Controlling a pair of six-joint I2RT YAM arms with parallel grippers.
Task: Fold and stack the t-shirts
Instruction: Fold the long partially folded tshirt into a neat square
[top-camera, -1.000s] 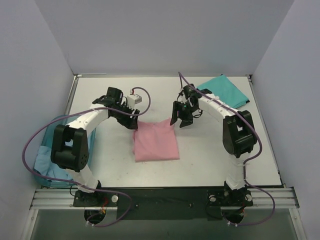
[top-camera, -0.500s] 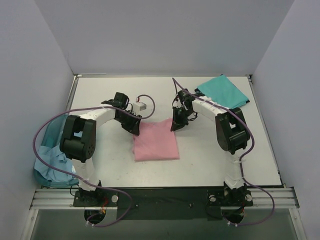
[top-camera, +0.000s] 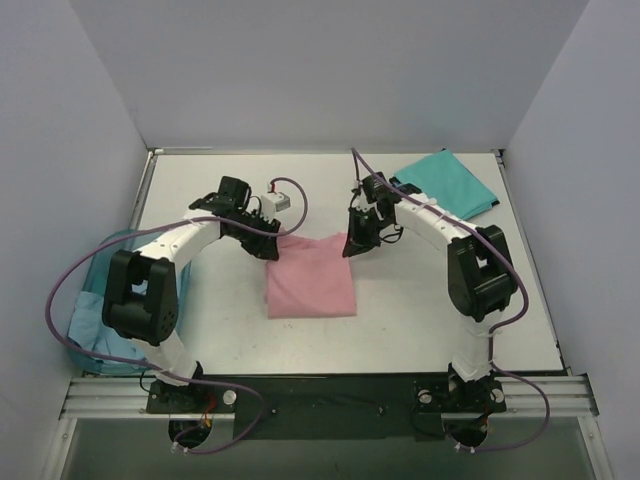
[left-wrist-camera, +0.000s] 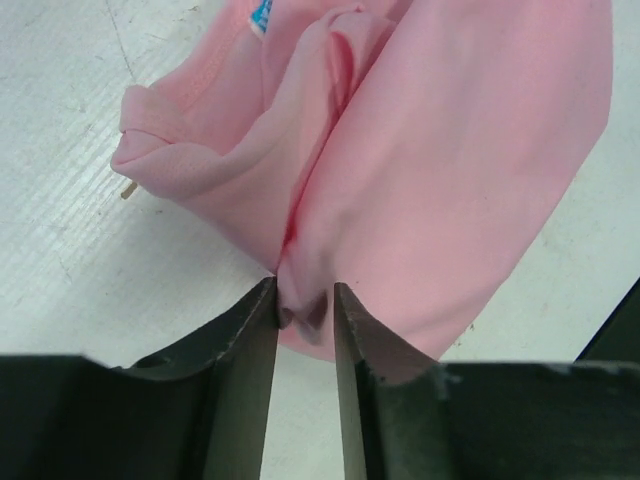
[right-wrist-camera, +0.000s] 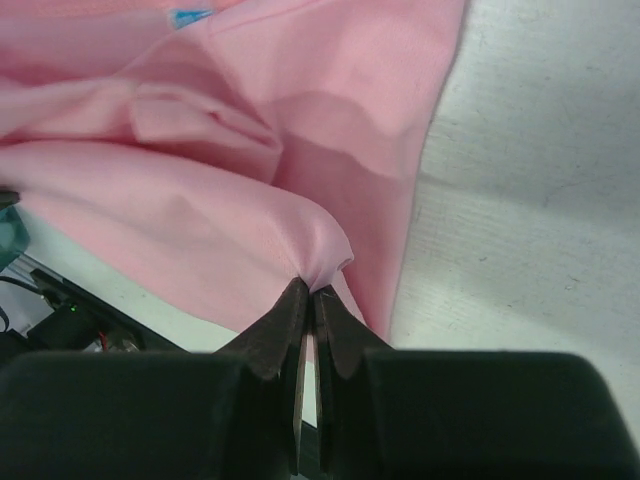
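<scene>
A light pink t-shirt (top-camera: 310, 285) lies folded in the middle of the white table. My left gripper (top-camera: 270, 248) is at its far left corner, and in the left wrist view (left-wrist-camera: 305, 295) the jaws are slightly open around a bunched fold of the pink cloth (left-wrist-camera: 450, 150). My right gripper (top-camera: 352, 245) is at the far right corner, and in the right wrist view (right-wrist-camera: 307, 292) it is shut tight on a peak of pink cloth (right-wrist-camera: 200, 220). A teal green t-shirt (top-camera: 450, 182) lies folded at the back right. A pale blue t-shirt (top-camera: 100, 325) sits in the basket on the left.
The translucent blue basket (top-camera: 90, 262) stands on the table at its left edge beside the left arm. Grey walls close in the table on the left, back and right. A metal rail (top-camera: 330, 392) with the arm bases runs along the near edge.
Both grippers narrowed their jaws at the pink t-shirt's far corners, and the right one closed on the cloth. The far edge is now bunched up in the jaws.
</scene>
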